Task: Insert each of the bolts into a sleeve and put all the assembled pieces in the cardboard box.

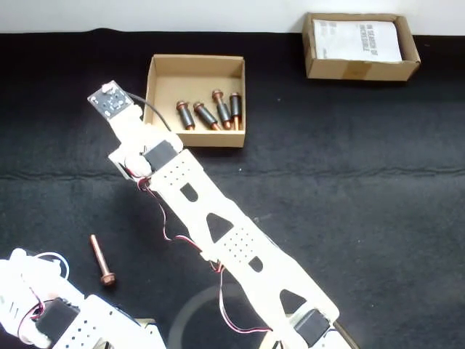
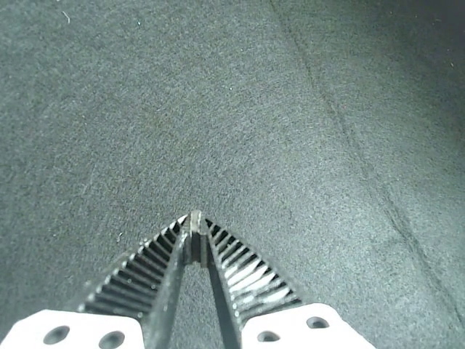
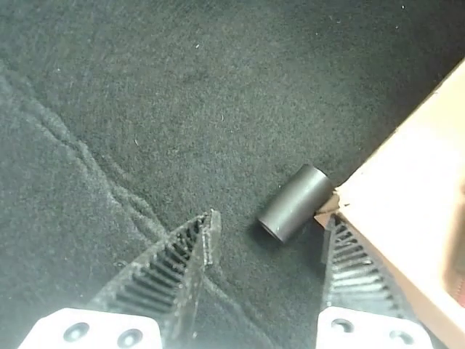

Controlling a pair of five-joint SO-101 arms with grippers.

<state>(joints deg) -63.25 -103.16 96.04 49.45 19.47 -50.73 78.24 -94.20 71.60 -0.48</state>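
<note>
Left wrist view, nearest first: left jaws clenched tip to tip on nothing, hanging over bare black felt desk [image 2: 145, 109].

High view: white left arm [image 1: 43, 313] sits at the near edge. Just beside it lies 1 loose copper-coloured bolt [image 1: 100, 258] on the desk, head toward the near side, apart from everything else.

White right arm [image 1: 218, 225] stretches out to the left wall of the open cardboard box [image 1: 200, 78].

Right wrist view: right jaws released, spread wide, low over the desk. Short dark grey cylindrical sleeve [image 3: 294, 203] lies on its side between them, open bore facing the camera, far end touching or just beside the box corner [image 3: 407, 218]. 1 finger sits very near the cardboard wall.

Box holds 4 assembled pieces [image 1: 207, 115], grey sleeves on copper bolts, side by side. Beyond, well apart, a 2nd cardboard box [image 1: 360, 69] with a white paper sheet [image 1: 356, 40] inside.

Judgement: step in hand is the pick-up of the last sleeve.
- Sleeve lies askew to the jaws; turn the wrist so the fingers meet its round flanks squarely, else it may roll or squirt out.
- Keep the box-side finger off the cardboard; catching the wall would shove the box.
- Grip toward 1 end, leaving the bore free for the bolt.
- Close slowly, lift straight.
</note>
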